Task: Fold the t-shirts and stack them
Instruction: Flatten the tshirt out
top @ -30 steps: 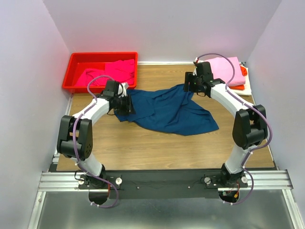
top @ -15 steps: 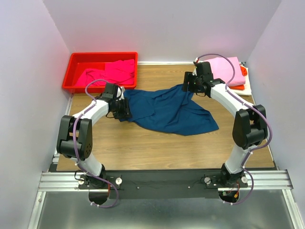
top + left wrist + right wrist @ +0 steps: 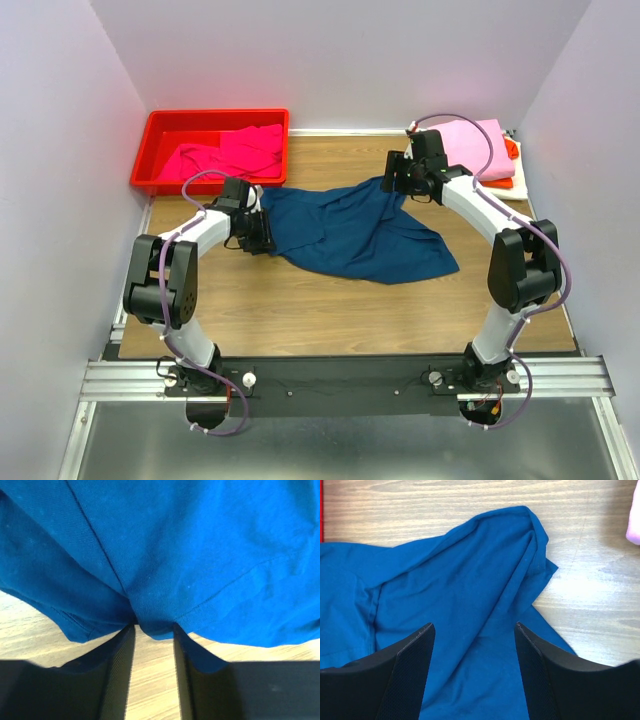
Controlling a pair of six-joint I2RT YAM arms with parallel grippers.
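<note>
Left gripper [image 3: 154,626] was closing on the edge of the dark blue cotton t-shirt [image 3: 200,555]. Cloth was bunched right at the fingertips and creases fanned away from them. Jaws sat narrow, with a strip of wooden tabletop [image 3: 150,680] showing between them further back.

Right gripper [image 3: 472,665] was spread wide and empty above a peaked fold of the same shirt. Cloth lay directly below and ahead of it, bare wood just past the peak.

The shirt lay crumpled and unfolded on the tabletop between the two grippers.

Step as I read it: flatten before folding. To do it well, the right side should drop onto that peak and bite near the hem, not mid-panel. Then both pull apart, low over the wood, to take the wrinkles out. The left pinch looked set to be shallow, so pull slowly or it may slip.

Pose: left arm bent sharply at the elbow, forearm angled inward, wrist low. Right arm stretched far forward, wrist pitched down.

Beyond the left gripper sat a red plastic bin [image 3: 160,130] holding a magenta t-shirt [image 3: 235,150]. Just outboard of the right gripper was a folded light pink t-shirt [image 3: 478,145] on top of a stack.
</note>
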